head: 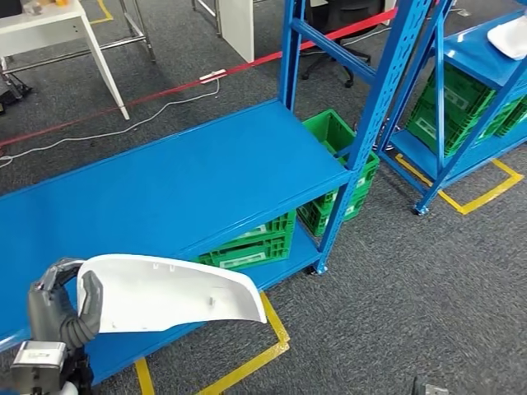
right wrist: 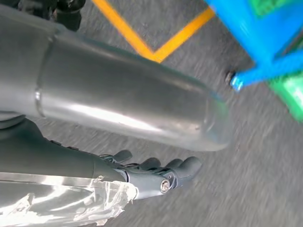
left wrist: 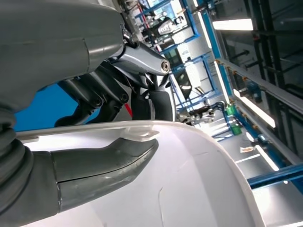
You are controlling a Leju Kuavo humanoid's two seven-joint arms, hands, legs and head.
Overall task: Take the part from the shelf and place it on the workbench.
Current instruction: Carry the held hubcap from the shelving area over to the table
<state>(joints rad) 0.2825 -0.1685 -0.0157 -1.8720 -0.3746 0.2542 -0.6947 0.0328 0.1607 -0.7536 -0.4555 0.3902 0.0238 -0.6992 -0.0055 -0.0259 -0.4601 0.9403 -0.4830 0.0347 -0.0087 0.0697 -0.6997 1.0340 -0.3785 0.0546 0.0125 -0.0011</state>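
The part [head: 168, 292] is a long, curved white plastic shell. My left hand [head: 62, 309] grips it at one end, low on the left in the head view, just in front of the blue shelf [head: 186, 181]. Its free end points right, over the yellow floor tape. In the left wrist view the thick grey thumb [left wrist: 107, 161] presses on the white part [left wrist: 192, 184], and the dark fingers [left wrist: 107, 97] close behind its edge. My right hand [right wrist: 153, 172] hangs over the carpet with its fingers stretched out and nothing in them.
Green crates [head: 261, 243] sit under the blue shelf. A second blue rack [head: 478, 90] at the right holds more green crates and a white part [head: 510, 37]. A white table [head: 44, 25] stands at the far left. Red tape [head: 161, 90] is strung behind the shelf, above the floor; a white cable and yellow tape [head: 273, 346] lie on the grey carpet.
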